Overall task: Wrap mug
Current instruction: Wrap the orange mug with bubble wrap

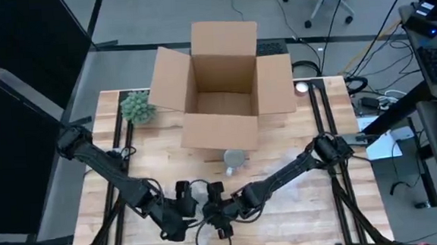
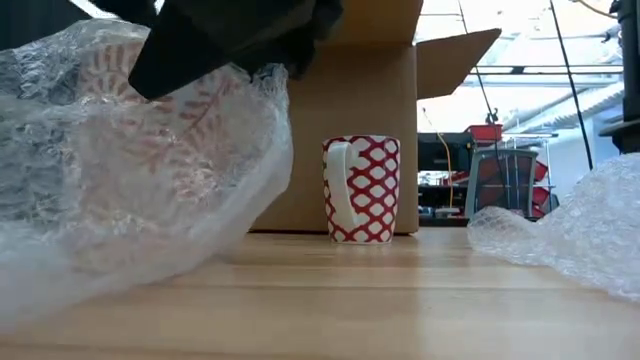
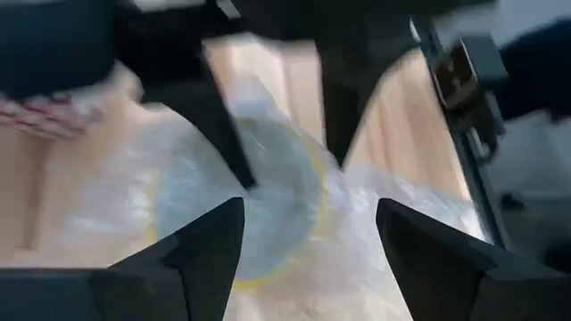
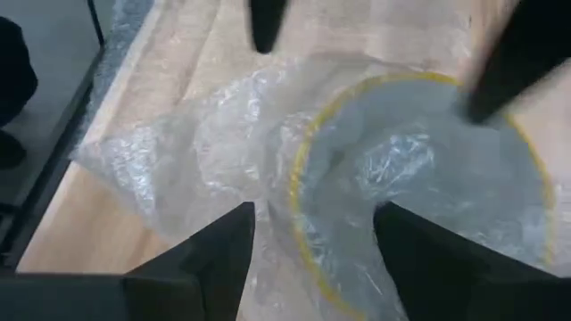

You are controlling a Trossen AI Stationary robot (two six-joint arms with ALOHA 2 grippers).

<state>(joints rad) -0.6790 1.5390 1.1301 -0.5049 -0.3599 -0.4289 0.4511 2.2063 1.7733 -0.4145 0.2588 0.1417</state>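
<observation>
Bubble wrap [image 4: 223, 152] lies on the counter [image 1: 315, 208] around the yellow-rimmed mug [image 4: 419, 169]; with left gripper [image 3: 308, 232] and right gripper [image 4: 312, 232] both released, pinch opposite edges and fold inward.

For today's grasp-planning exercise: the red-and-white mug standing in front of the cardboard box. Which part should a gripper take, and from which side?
Probably the rim, from above. The mug stands upright and alone, its handle facing the low camera, and the cardboard box stands close behind it, so a descent from above looks clearest.

left gripper [image 3: 308, 241] open over bubble wrap [image 3: 268, 205] (other gripper [image 3: 277, 116] opposite).
</observation>
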